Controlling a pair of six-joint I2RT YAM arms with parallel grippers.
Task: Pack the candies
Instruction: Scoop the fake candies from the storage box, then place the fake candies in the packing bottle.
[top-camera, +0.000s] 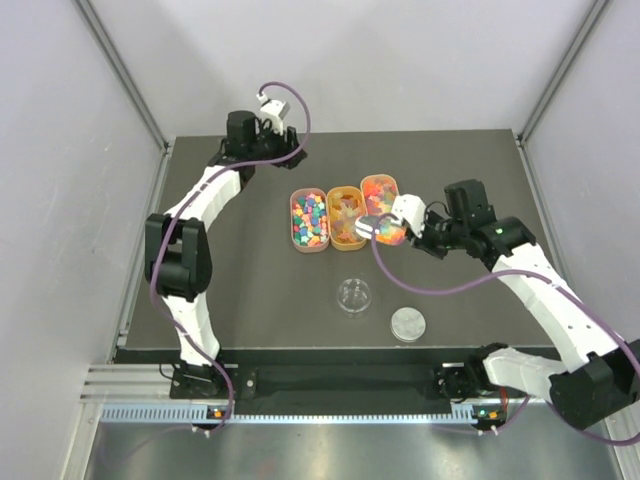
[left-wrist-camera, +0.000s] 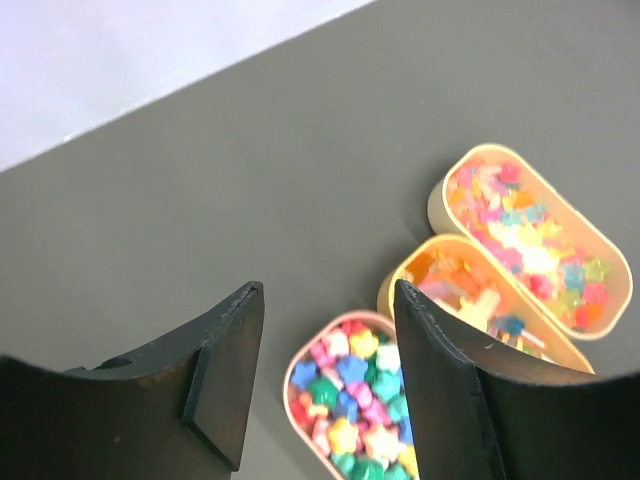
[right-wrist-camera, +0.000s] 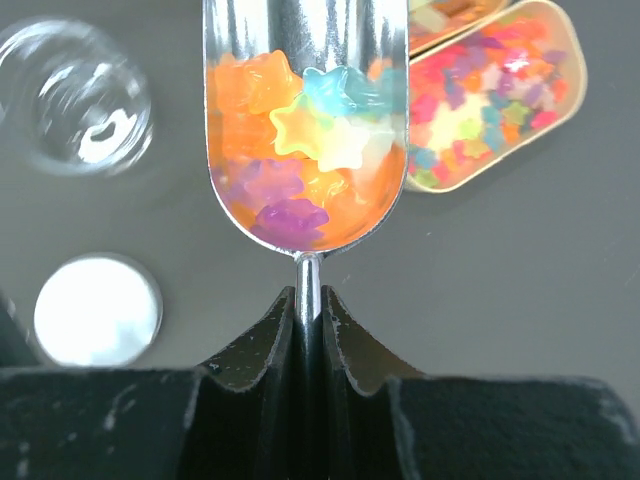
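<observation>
Table: dark, flat top.
Jar: clear, upright, lidless.
Lid: silver disc, flat, near the jar, to its right and nearer the arms.
Left tray, middle tray, right tray: orange ovals, side by side beyond the jar.

High fixed overview, plus two close wrist views.
Top external: set above and behind the arm bases, facing down and forward over the whole worktop, distant enough to take in both arms. Left wrist: from the far left corner, tilted down between the parted fingers of the left pincer, moderately high over three trays. Right wrist: pointing steeply down past the right pincer clamped on a scoop, very close. Shared by all three: the trays, in part; by overhead and right wrist: jar and lid.
</observation>
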